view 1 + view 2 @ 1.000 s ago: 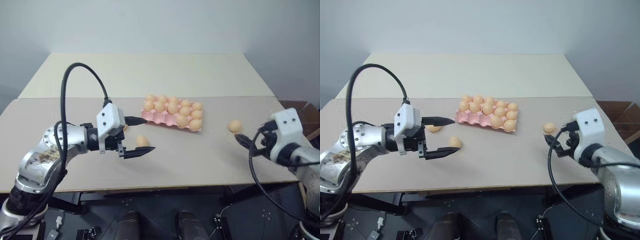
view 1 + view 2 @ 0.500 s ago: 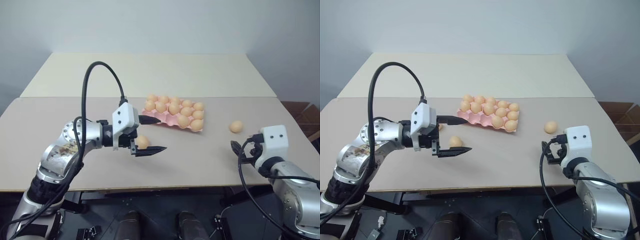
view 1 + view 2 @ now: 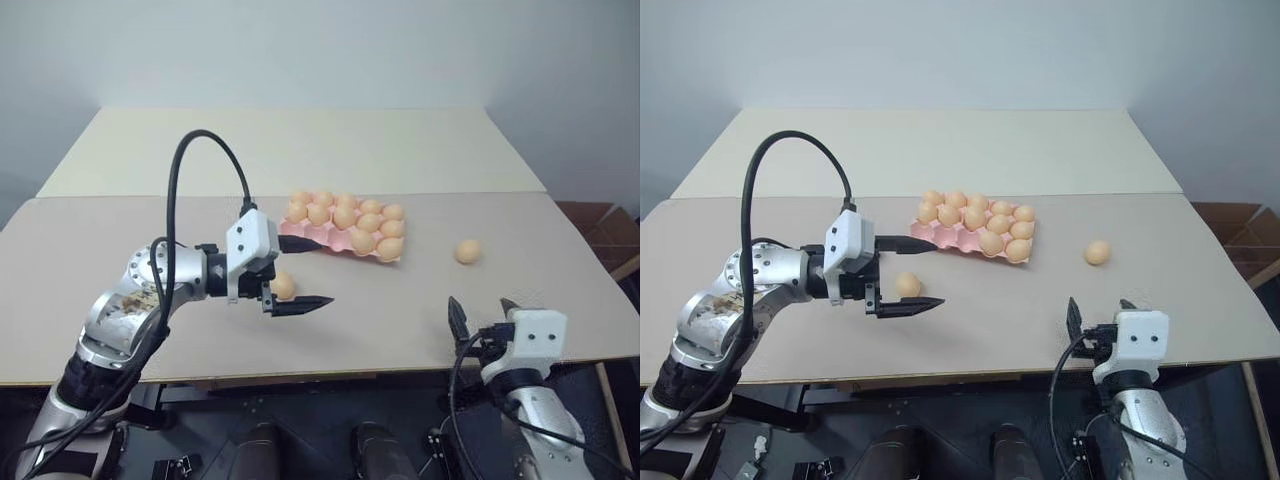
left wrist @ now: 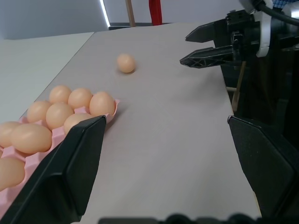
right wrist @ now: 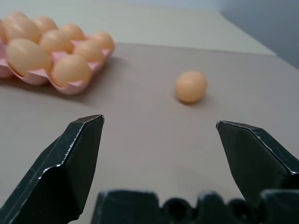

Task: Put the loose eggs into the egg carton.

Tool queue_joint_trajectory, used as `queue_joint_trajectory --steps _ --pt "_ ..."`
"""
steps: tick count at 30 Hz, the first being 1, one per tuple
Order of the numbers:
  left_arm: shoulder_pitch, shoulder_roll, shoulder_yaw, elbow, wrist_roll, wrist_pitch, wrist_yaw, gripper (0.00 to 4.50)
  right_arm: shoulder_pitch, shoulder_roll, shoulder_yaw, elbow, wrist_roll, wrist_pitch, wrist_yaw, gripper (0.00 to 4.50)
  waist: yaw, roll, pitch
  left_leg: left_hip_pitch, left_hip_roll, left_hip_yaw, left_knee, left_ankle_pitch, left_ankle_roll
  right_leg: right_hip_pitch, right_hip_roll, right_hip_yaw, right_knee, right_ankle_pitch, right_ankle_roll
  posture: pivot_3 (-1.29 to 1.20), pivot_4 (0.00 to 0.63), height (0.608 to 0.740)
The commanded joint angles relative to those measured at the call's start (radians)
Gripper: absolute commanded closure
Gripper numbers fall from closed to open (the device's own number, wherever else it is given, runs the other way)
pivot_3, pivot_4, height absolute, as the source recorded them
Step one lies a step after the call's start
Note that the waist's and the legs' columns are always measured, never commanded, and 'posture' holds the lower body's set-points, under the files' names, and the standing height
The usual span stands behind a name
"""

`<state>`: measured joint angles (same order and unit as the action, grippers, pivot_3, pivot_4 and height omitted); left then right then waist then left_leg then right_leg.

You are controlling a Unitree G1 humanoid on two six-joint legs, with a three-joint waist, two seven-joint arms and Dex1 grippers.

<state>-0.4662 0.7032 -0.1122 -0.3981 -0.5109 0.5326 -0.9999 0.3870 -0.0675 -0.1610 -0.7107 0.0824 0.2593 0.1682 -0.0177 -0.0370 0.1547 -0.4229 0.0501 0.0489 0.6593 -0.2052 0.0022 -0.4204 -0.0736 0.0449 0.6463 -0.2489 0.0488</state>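
Soft, even light all over, no glare on the matte beige counter (image 3: 400, 310). Shadows are faint, pooling just under the pale orange-tan oval eggs (image 5: 191, 86). Wrist views go blurry up close on the black claw fingers (image 5: 70, 163).

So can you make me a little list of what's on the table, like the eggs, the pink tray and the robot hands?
table: pale beige flat tabletop
tray: pink moulded egg carton, many cups filled with eggs
egg near left gripper: smooth orange-tan loose egg, on the table lower than the open fingers, not held
egg to the right: orange-tan loose egg, alone on the table
left gripper: open, pointing right
right gripper: open, at the table's near edge
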Motion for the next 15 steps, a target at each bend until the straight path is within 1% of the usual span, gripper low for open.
queue_joint_trajectory --steps 1,5,7,10,13,15 --pt "0.02 0.01 0.039 -0.043 -0.014 0.011 0.018 0.0 0.047 0.008 0.044 0.007 -0.018 -0.166 0.008 0.02 0.001 0.0 0.0 0.0 0.0 0.0 0.0 0.0 0.0 0.0 0.0 0.0 0.0 0.0 0.0 0.0 0.15 0.74" --pt "0.048 0.017 0.056 -0.065 -0.023 0.022 0.027 0.0 0.067 -0.016 0.085 0.051 -0.054 -0.253 0.016 0.02 0.002 0.0 0.0 -0.001 0.0 0.0 0.0 0.0 0.0 0.0 -0.001 0.0 0.0 0.0 -0.001 0.0 0.15 0.74" --pt "0.048 0.016 0.054 -0.069 -0.022 0.023 0.03 0.0 0.053 -0.013 0.09 0.061 -0.055 -0.236 -0.001 0.02 0.003 0.0 0.0 0.0 0.0 0.0 0.0 0.0 0.0 0.0 -0.001 0.0 0.0 0.0 -0.001 0.0 0.15 0.74" --pt "0.037 0.013 0.05 -0.068 -0.021 0.023 0.033 0.0 -0.019 0.011 0.067 0.052 -0.049 -0.132 -0.064 0.02 0.002 0.0 0.0 0.0 0.0 0.0 0.0 0.0 0.0 0.0 -0.001 0.0 0.0 0.0 -0.002 0.0 0.15 0.74" --pt "0.022 0.008 0.04 -0.059 -0.013 0.016 0.03 0.0 -0.132 0.032 0.027 0.038 -0.046 0.014 -0.137 0.02 0.003 0.0 0.0 0.0 0.0 0.0 0.0 0.0 0.0 0.0 -0.001 0.0 0.0 0.003 -0.006 0.0 0.15 0.74" --pt "0.012 0.005 0.036 -0.055 -0.012 0.016 0.027 0.0 -0.211 0.029 0.004 0.039 -0.052 0.099 -0.172 0.02 0.003 0.0 0.0 0.0 0.0 0.0 0.0 0.0 0.0 0.0 0.0 0.0 0.0 0.003 -0.006 0.0 0.15 0.74"
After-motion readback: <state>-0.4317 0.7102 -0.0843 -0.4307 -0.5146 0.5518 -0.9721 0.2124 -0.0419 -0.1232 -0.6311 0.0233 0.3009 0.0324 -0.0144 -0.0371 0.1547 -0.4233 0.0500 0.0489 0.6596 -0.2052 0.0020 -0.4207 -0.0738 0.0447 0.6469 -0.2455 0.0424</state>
